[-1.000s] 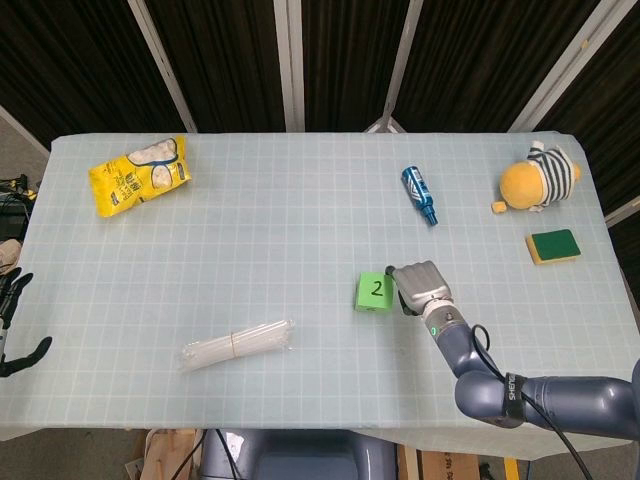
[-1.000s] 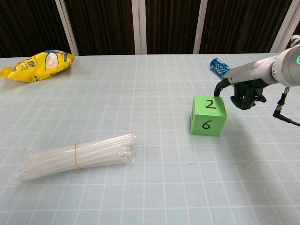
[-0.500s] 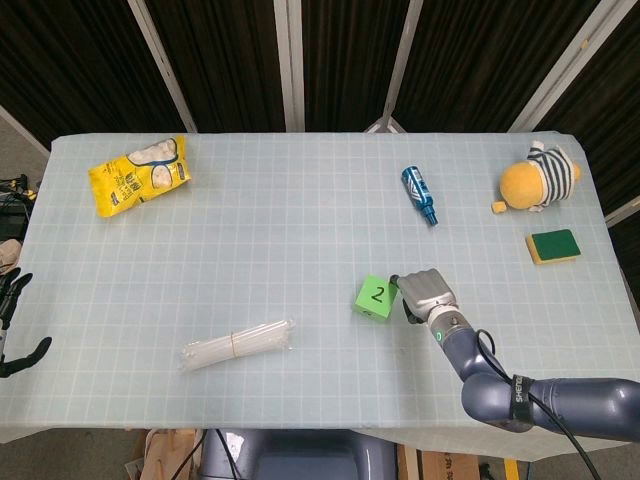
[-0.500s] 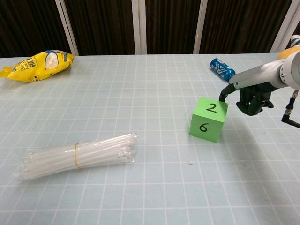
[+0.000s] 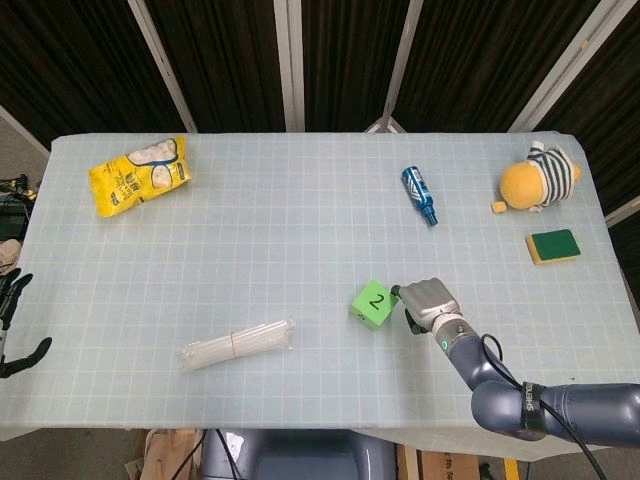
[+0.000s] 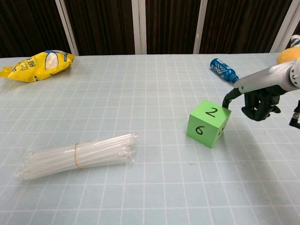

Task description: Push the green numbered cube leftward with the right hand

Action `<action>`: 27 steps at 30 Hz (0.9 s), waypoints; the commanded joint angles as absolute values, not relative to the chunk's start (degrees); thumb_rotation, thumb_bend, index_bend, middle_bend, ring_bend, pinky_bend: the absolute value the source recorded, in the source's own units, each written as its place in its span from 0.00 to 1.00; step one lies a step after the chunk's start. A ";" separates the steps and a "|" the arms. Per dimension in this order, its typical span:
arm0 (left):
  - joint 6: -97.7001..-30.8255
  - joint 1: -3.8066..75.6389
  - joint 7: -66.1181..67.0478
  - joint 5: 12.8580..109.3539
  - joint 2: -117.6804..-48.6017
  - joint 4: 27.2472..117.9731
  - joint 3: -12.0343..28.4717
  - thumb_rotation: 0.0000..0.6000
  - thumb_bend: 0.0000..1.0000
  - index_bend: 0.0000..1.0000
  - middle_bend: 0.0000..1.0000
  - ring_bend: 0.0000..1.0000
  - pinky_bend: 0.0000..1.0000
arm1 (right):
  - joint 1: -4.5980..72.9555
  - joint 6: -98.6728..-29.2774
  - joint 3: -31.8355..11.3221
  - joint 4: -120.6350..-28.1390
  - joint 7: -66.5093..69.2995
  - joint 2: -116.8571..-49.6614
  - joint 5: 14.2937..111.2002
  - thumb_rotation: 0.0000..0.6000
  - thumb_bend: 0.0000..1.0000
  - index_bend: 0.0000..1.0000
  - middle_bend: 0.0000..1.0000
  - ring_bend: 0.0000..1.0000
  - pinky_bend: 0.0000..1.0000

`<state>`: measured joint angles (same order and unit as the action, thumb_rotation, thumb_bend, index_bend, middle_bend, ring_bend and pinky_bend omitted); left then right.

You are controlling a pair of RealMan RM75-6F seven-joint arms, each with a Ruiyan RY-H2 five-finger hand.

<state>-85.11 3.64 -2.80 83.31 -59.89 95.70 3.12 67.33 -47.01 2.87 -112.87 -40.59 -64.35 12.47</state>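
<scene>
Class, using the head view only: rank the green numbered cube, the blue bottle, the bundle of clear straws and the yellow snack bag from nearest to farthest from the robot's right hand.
1. Green numbered cube: right at the right hand, on its left.
2. Blue bottle: farther back on the table.
3. Bundle of clear straws: off to the left, near the front.
4. Yellow snack bag: far-left back corner.

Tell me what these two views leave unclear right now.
- Green numbered cube: its far and left faces are turned away in the chest view.
- Right hand: seen from behind in the head view, so finger contact with the cube is hidden.
- Left hand: cut off by the head view's left edge; absent from the chest view.
</scene>
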 commanded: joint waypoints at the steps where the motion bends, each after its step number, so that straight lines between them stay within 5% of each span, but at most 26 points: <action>1: -85.16 3.62 -2.87 83.29 -59.87 95.68 3.15 1.00 0.34 0.03 0.00 0.00 0.00 | 67.34 -46.69 3.47 -113.04 -40.02 -63.76 12.58 1.00 0.78 0.23 0.82 0.79 0.65; 27: -85.27 3.56 -2.53 83.41 -59.97 95.81 3.10 1.00 0.34 0.03 0.00 0.00 0.00 | 63.12 -42.38 6.59 -117.61 -31.25 -60.81 26.68 1.00 0.78 0.23 0.82 0.79 0.65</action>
<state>-85.27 3.56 -2.53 83.40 -59.97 95.81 3.10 63.20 -42.44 6.43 -117.31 -31.49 -60.87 26.35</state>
